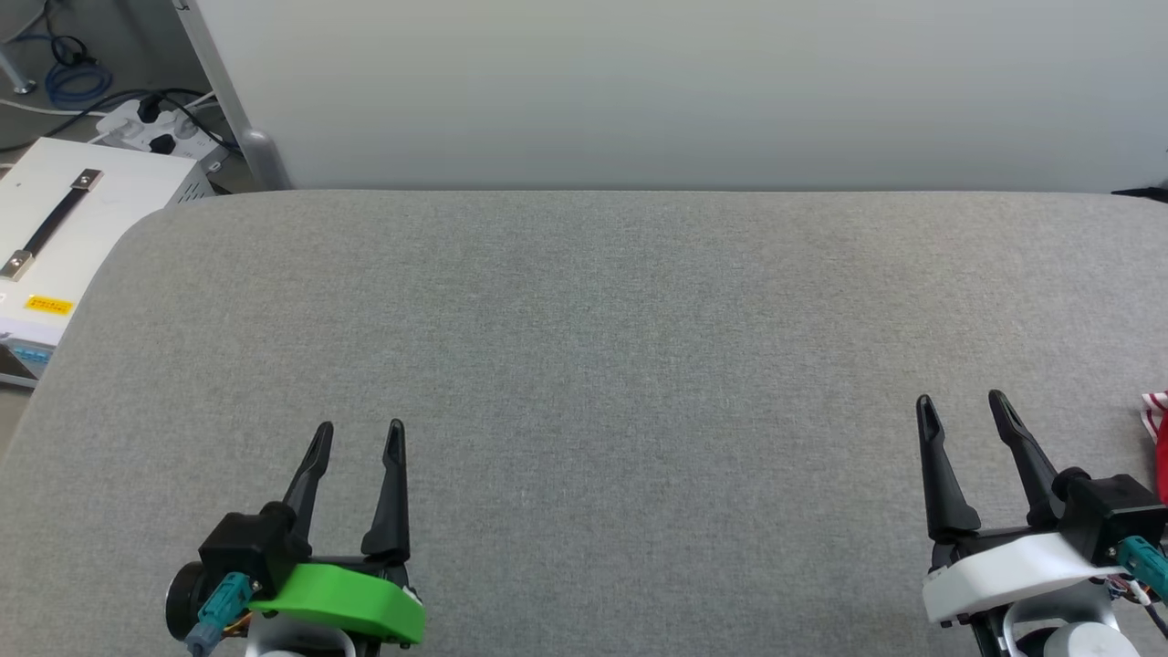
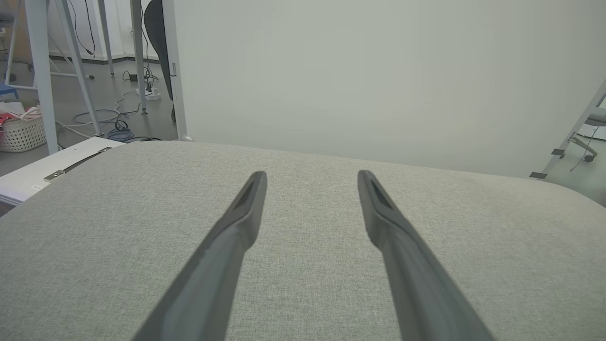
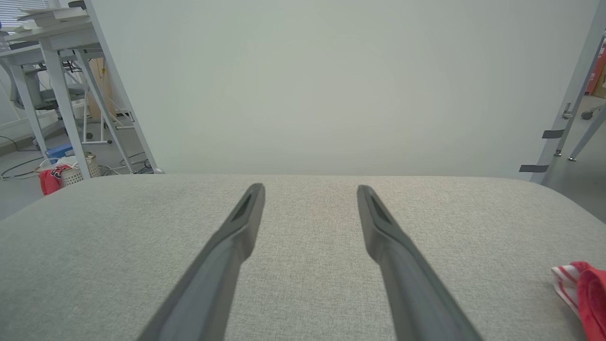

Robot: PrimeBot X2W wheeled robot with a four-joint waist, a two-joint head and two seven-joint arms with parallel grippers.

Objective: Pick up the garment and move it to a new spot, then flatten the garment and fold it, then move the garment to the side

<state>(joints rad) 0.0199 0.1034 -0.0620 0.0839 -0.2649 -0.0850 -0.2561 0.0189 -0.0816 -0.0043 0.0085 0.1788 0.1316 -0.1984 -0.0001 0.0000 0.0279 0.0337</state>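
Surface: grey woven cloth over a broad table [image 1: 584, 301] with rounded far corners; its middle lies bare.
Background: pale flat panel [image 1: 639, 91] stands along the far edge; a white case with a dark handle [image 1: 55, 228] sits off the left corner.
Left gripper [image 1: 359, 426]: near left, released, fingers spread and pointing far, nothing between them, above the cloth.
Right gripper [image 1: 960, 398]: near right, likewise released and holding nothing.
Garment [image 1: 1157, 415]: at the right margin, just right of the right gripper; a red scrap with red-and-white striped trim shows on the cloth, also low right in the right wrist view [image 3: 584, 289]. Apart from both grippers.
Fold state: cannot tell, as too little of the garment shows.
Stage: judged open. A jersey off to the right with both pincers released fits one waiting to be fetched, and equally one already folded and set aside.
Doing it well: judge the fold from the whole garment, not this corner; keep the right fingers off the striped trim, which would drag and spoil any flat lie.
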